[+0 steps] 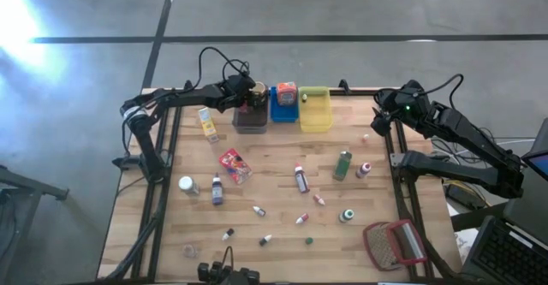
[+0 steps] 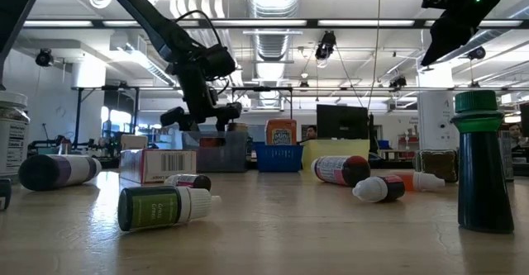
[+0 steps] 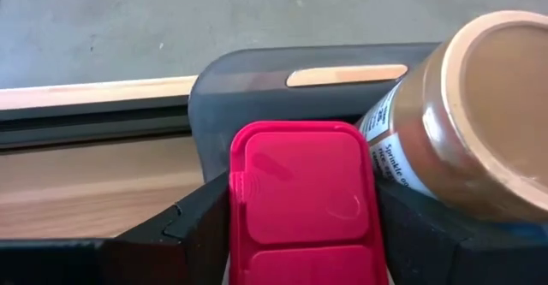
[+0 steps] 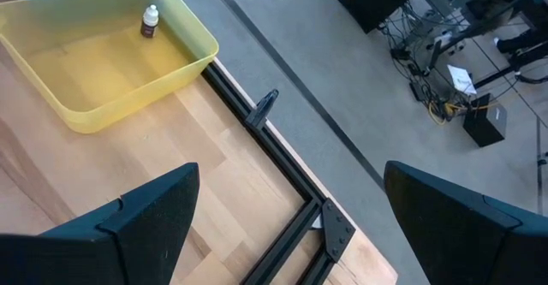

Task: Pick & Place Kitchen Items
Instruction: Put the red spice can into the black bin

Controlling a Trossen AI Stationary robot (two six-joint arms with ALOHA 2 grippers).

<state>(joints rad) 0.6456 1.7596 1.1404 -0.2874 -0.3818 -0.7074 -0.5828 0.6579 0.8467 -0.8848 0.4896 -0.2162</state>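
Your left gripper (image 1: 249, 92) hangs over the grey bin (image 1: 251, 118) at the back of the tabletop (image 1: 282, 225). In the left wrist view a red-lidded container (image 3: 301, 201) sits between its jaws, with the dark fingers (image 3: 193, 229) flanking both sides of it; you cannot tell from that picture whether they press on it or stand just off it. A brown-lidded jar (image 3: 467, 118) lies tilted right beside the red lid, against the bin's far wall.

Next to the grey bin, on the side away from your left arm, stand the blue bin (image 1: 283, 107), holding an orange box (image 1: 286, 92), and then the yellow bin (image 1: 315, 111). Your right gripper (image 1: 383, 114) hovers beyond the yellow bin near the tabletop's back corner, jaws spread wide and holding nothing. Ahead of those jaws, in the right wrist view, a tiny white-capped bottle (image 4: 150, 21) stands upright inside the yellow bin.

The other kitchen items lie scattered on the tabletop, well in front of both grippers: a yellow box (image 1: 206, 123) and a red packet (image 1: 234, 165) nearer your left jaws, a green bottle (image 1: 342, 164) nearer your right jaws, and a white-lidded jar (image 1: 187, 185) and several small capped bottles further forward. A red-framed mesh object (image 1: 394, 244) rests at the front corner on your right arm's side.
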